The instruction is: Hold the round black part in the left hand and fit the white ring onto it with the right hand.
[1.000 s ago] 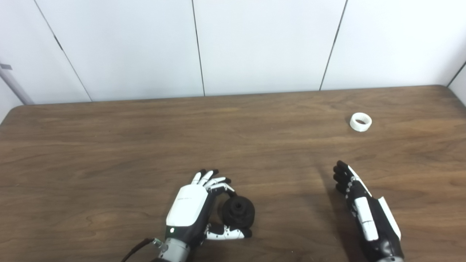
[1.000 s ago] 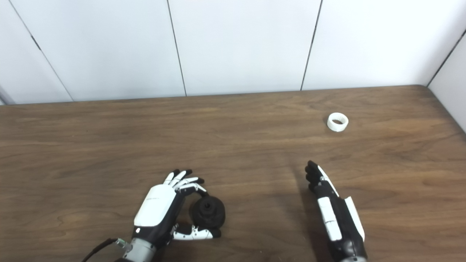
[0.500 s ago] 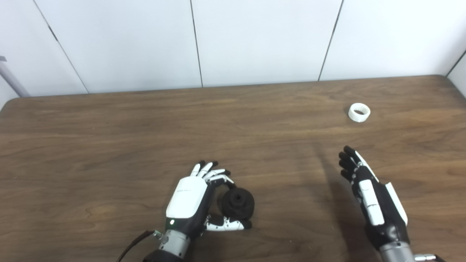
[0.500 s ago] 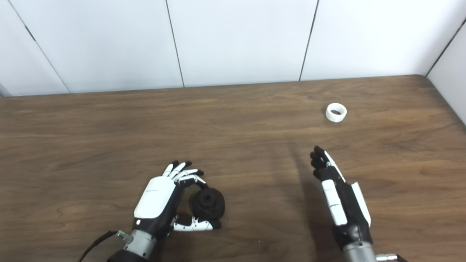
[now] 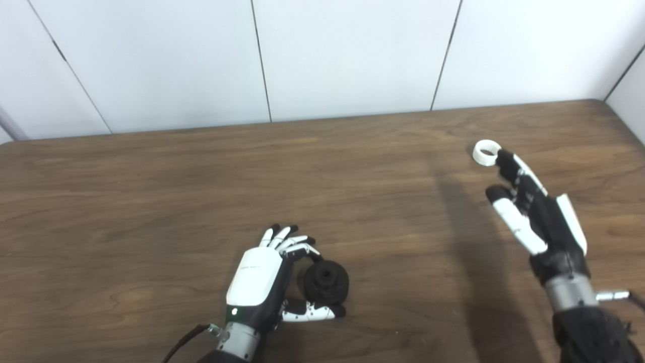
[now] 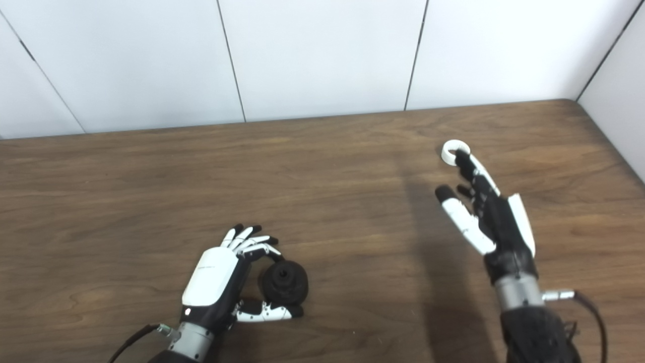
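Note:
The round black part (image 5: 326,282) with a centre hole sits on the wooden table near the front, between the curled fingers and thumb of my left hand (image 5: 262,282), which cups it from the left. The white ring (image 5: 486,152) lies on the table at the far right. My right hand (image 5: 529,212) is raised and open, its fingers apart, with the fingertips (image 5: 504,159) just in front of the ring and overlapping its near edge in both views. Whether they touch the ring is unclear.
The brown wooden table (image 5: 151,201) fills the view, with white wall panels (image 5: 352,55) behind its far edge. The table's right edge runs close to a side wall (image 6: 615,91). A cable (image 6: 589,307) trails from my right wrist.
My right hand has lifted and travelled forward to the white ring, spreading thumb and fingers. The camera has tilted and shifted slightly. My left hand stays around the black part.

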You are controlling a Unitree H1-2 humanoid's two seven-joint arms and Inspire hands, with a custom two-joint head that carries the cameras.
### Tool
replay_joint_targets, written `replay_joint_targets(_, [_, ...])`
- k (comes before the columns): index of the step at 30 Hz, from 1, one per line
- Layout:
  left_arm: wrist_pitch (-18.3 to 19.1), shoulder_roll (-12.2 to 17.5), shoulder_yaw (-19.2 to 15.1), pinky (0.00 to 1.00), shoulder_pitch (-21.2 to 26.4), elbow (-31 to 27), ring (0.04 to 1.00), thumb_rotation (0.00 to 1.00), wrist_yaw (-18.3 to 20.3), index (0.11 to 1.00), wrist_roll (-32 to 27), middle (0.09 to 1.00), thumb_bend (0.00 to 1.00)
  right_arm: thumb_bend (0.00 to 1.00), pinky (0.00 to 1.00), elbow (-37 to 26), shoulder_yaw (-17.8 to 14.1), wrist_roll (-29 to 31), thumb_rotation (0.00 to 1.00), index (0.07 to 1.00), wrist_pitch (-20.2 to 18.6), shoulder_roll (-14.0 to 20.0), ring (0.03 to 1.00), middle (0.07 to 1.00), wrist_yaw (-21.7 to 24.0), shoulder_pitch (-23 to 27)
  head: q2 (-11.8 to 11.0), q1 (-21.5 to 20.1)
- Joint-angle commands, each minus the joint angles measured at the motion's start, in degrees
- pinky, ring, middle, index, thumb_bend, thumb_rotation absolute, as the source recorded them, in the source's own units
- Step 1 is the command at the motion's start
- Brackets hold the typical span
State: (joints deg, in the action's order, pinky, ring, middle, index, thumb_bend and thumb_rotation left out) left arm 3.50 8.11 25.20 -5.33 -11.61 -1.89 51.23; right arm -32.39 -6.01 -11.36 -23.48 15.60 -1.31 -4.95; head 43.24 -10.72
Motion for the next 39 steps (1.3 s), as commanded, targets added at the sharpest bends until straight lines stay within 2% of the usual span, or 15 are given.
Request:
replay_joint_targets(1, [0.22, 0.82, 0.05, 1.0, -0.97, 1.42, 0.925, 0.06, 0.5, 0.483, 1.25, 0.792, 0.52, 0.59, 0.9, -1.43, -0.45, -2.79, 0.59, 0.897, -0.94, 1.96, 0.929, 0.929, 0.62, 2.86, 0.01, -0.01])
replay_joint_targets(6, [1.07, 1.35, -0.06, 1.0, -1.28, 0.64, 0.929, 0.06, 1.67, 0.483, 1.67, 0.797, 0.52, 0.63, 0.89, 1.25, 0.26, -8.98, 0.53, 0.875, -2.6, 5.55, 0.904, 0.906, 1.61, 7.53, -0.65, -1.57])
replay_joint_targets(10, [0.71, 1.6, -0.31, 1.0, -1.36, 0.75, 0.925, 0.06, 1.21, 0.483, 1.56, 0.795, 0.52, 0.72, 0.91, 4.95, 1.13, -12.57, 0.39, 0.862, -1.79, 8.81, 0.923, 0.912, 2.69, 11.28, -0.97, -2.88])
replay_joint_targets(14, [0.56, 1.98, -0.59, 1.0, -1.42, 0.79, 0.925, 0.06, 1.09, 0.483, 1.58, 0.796, 0.52, 0.77, 0.93, 9.16, 2.07, -15.57, 0.31, 0.851, -2.42, 11.48, 0.945, 0.925, 3.99, 15.22, -1.3, -4.5])
replay_joint_targets(20, [0.85, 2.44, -0.66, 1.0, -1.62, 0.54, 0.918, 0.06, 1.24, 0.484, 2.29, 0.793, 0.52, 0.81, 0.91, 16.98, 3.2, -19.4, 0.34, 0.84, -3.12, 14.72, 0.964, 0.944, 6.22, 20.23, -1.43, -5.03])
replay_joint_targets(29, [0.62, 2.71, -1.18, 1.0, -2.15, 0.05, 0.914, 0.05, 0.9, 0.484, 1.96, 0.791, 0.52, 0.81, 0.89, 29.02, 5.21, -21.92, 0.28, 0.829, -3.13, 18.43, 0.956, 0.938, 8.79, 26.61, -1.59, -6.18])
replay_joint_targets(34, [0.6, 2.9, -1.29, 1.0, -2.46, -0.56, 0.913, 0.05, 1.3, 0.484, 2.29, 0.792, 0.52, 0.81, 0.9, 33.47, 6.5, -23.56, 0.25, 0.815, -3.37, 19.43, 0.951, 0.931, 10.69, 29.7, -1.46, -6.69])
replay_joint_targets(39, [0.04, 2.82, -1.78, 1.0, -2.95, -1.05, 0.907, 0.05, 0.71, 0.483, 1.63, 0.785, 0.52, 0.83, 0.91, 38.28, 8.23, -24.72, 0.25, 0.801, -3.38, 20.51, 0.947, 0.926, 13.43, 33.5, -1.4, -7.34])
